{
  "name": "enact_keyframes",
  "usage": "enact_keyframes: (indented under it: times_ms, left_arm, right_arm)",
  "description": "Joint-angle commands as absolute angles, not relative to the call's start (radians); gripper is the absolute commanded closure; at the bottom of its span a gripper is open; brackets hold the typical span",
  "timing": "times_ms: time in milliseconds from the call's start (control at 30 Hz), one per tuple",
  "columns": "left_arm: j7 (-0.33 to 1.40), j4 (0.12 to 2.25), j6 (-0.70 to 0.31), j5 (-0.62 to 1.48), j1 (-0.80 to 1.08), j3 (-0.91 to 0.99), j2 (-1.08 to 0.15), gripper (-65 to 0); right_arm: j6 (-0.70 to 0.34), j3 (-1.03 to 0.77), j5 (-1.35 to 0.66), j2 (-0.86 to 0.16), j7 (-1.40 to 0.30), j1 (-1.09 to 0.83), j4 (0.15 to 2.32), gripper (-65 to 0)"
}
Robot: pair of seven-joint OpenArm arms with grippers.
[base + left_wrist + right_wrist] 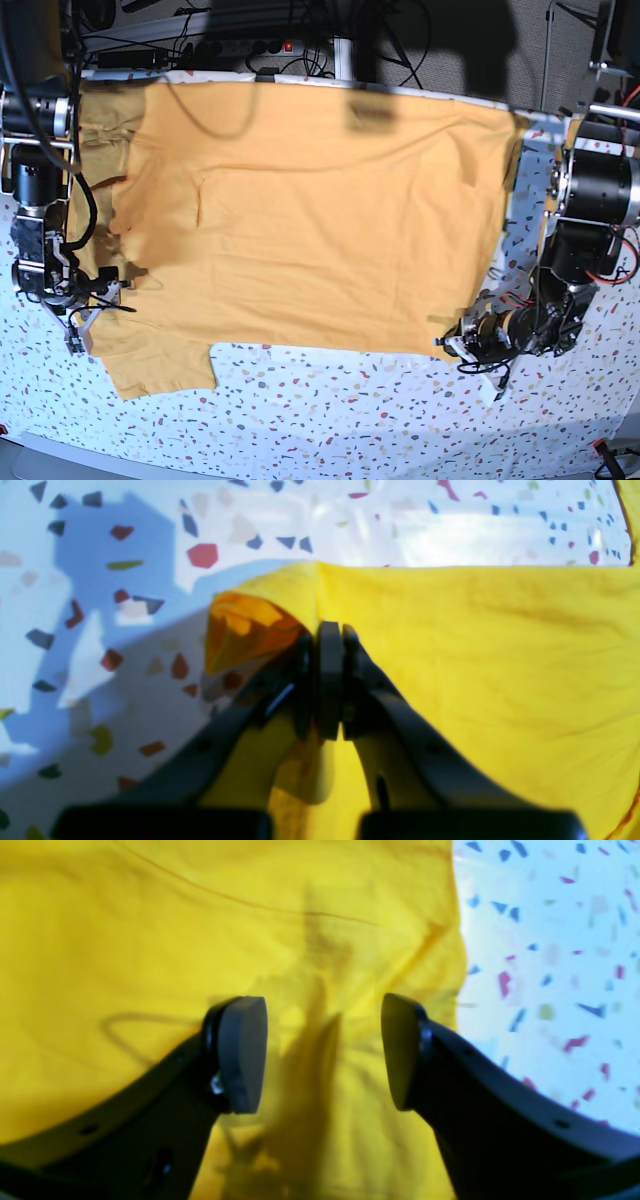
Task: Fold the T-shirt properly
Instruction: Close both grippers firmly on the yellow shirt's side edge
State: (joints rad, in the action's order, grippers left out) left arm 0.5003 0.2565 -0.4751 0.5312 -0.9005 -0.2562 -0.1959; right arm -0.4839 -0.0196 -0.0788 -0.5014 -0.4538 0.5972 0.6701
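Note:
The yellow-orange T-shirt (pixel 320 220) lies spread flat on the speckled table (pixel 350 410), one sleeve at the near left. No lettering shows. My left gripper (pixel 457 346) is low at the shirt's near right corner. In the left wrist view it (pixel 330 635) is shut on a pinched fold of the shirt's edge (pixel 475 655), which is lifted a little off the table. My right gripper (pixel 85 328) is at the shirt's left side. In the right wrist view it (pixel 324 1050) is open and empty above the fabric (pixel 150 930), close to the shirt's edge.
The white terrazzo table top (pixel 100 630) shows beside the shirt in both wrist views (pixel 550 940). Cables and a power strip (pixel 250 45) run along the far edge. The arm bases stand at the table's left (pixel 35 180) and right (pixel 595 190) sides.

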Motion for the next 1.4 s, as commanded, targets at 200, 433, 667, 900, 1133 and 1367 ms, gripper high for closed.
enact_keyframes:
  times_ms: [200,433,667,900,1133,1367]
  left_arm:
    - [0.479,0.275,-0.483,0.543,-0.942,-0.255,-0.199,0.0]
    - [0.479,0.275,-0.483,0.544,-0.942,-0.255,-0.200,0.0]
    - [0.478,0.275,-0.483,0.544,-0.942,-0.255,-0.200,0.0]
    - [0.479,0.275,-0.483,0.544,-0.942,-0.255,-0.200,0.0]
    - [0.509,0.276,-0.483,0.583,-0.942,-0.255,-0.200,0.0]
    - [0.527,0.278,-0.483,0.585,-0.942,-0.255,-0.203,0.0]
  right_arm:
    - [-0.402,-0.023,-0.034,-0.518,-0.391,0.562,0.617,-30.8]
    - [-0.405,-0.023,-0.030,-0.518,-0.386,0.560,0.562,0.0]
    - [-0.406,-0.023,-0.064,-0.518,-0.472,0.559,0.680,0.0]
    - [-0.408,-0.023,-0.065,-0.517,-0.562,0.559,0.814,0.0]
    - [-0.408,-0.023,-0.065,-0.518,-0.570,0.559,0.858,0.0]
    - [-0.493,-0.023,-0.105,-0.518,-0.565,0.534,0.891,0.0]
